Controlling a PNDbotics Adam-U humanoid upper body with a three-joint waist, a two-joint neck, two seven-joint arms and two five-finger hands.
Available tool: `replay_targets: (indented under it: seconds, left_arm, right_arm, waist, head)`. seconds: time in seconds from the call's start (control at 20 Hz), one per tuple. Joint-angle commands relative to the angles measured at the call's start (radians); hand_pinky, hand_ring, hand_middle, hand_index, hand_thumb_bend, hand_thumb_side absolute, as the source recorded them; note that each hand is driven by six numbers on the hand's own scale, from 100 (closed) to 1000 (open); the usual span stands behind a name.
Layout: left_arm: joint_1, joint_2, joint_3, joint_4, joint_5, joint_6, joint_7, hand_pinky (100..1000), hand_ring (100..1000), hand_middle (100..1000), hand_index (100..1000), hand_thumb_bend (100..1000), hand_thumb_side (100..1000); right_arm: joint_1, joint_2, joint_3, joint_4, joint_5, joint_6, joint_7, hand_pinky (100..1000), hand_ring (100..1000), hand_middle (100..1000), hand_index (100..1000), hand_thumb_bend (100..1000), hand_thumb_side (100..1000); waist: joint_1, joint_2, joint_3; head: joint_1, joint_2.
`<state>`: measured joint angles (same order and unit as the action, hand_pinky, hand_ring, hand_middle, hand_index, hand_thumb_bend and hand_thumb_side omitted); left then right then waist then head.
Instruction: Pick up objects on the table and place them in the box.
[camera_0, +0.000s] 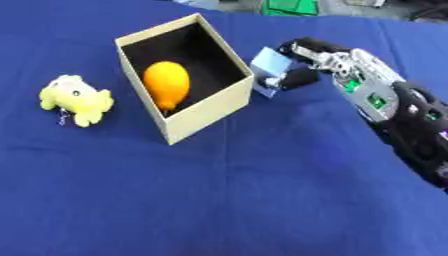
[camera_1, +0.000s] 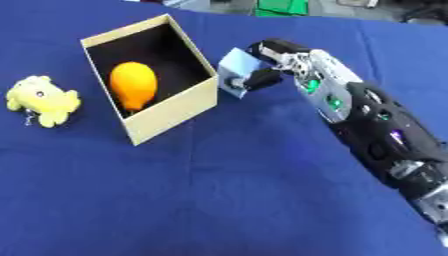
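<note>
We saw the right hand (camera_1: 273, 62) with fingers curled around a small light-blue block (camera_1: 236, 70), held just beside the right wall of the box (camera_0: 210, 107). The block was pale blue and boxy, its lower face part hidden by a dark finger. An orange fruit (camera_0: 166, 82) lay inside the box. A yellow plush toy (camera_0: 76, 99) sat left of it on the blue table (camera_0: 227, 200). Left hand didn't show.

A lab-like test setup: blue-draped table (camera_0: 219, 200), green clutter (camera_0: 291, 6) behind.

Matt cardboard box (camera_0: 206, 112), fuzzy plush toy (camera_0: 77, 100), blue cloth table (camera_0: 219, 200)
</note>
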<state>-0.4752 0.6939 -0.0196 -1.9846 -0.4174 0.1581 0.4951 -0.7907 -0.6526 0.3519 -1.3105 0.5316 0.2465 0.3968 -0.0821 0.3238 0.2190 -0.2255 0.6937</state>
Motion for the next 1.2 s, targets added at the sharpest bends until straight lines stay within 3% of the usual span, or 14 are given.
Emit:
replay_targets:
  seconds: [0.05, 0.15, 0.95, 1.0, 1.2]
  left_arm:
    - [-0.010, 0.016, 0.015, -0.015, 0.001, -0.003, 0.001, 586, 834, 717, 807, 560, 1000]
    - [-0.010, 0.017, 0.016, -0.015, 0.001, -0.003, 0.001, 586, 834, 717, 806, 559, 1000]
    - [-0.009, 0.018, 0.016, -0.015, 0.002, -0.003, 0.002, 586, 834, 717, 806, 559, 1000]
    - [-0.008, 0.019, 0.016, -0.015, 0.002, -0.002, 0.002, 586, 834, 718, 806, 559, 1000]
    - [-0.007, 0.020, 0.016, -0.015, 0.001, -0.002, 0.001, 586, 834, 718, 806, 559, 1000]
  right_arm:
    - [-0.011, -0.032, -0.011, -0.040, -0.025, 0.011, -0.004, 849, 867, 727, 855, 135, 524]
    - [-0.012, -0.037, -0.015, -0.053, -0.040, 0.021, -0.004, 845, 862, 723, 852, 100, 503]
    - [-0.012, -0.046, -0.017, -0.073, -0.066, 0.043, -0.007, 845, 860, 721, 851, 100, 494]
    - [-0.015, -0.050, -0.025, -0.078, -0.072, 0.044, -0.008, 834, 852, 710, 845, 100, 408]
    - [-0.017, -0.062, -0.035, -0.094, -0.103, 0.056, -0.007, 834, 852, 710, 845, 100, 408]
  waist:
    - [0.009, -0.023, -0.003]
    - [0.010, -0.025, -0.004]
    - [0.010, -0.027, -0.005]
    - [0.011, -0.029, -0.008]
    - [0.011, -0.032, -0.010]
  head:
    - [0.004, -0.004]
    - [0.006, -0.003]
    - [0.006, -0.002]
    - [0.007, -0.001]
    - [0.008, 0.001]
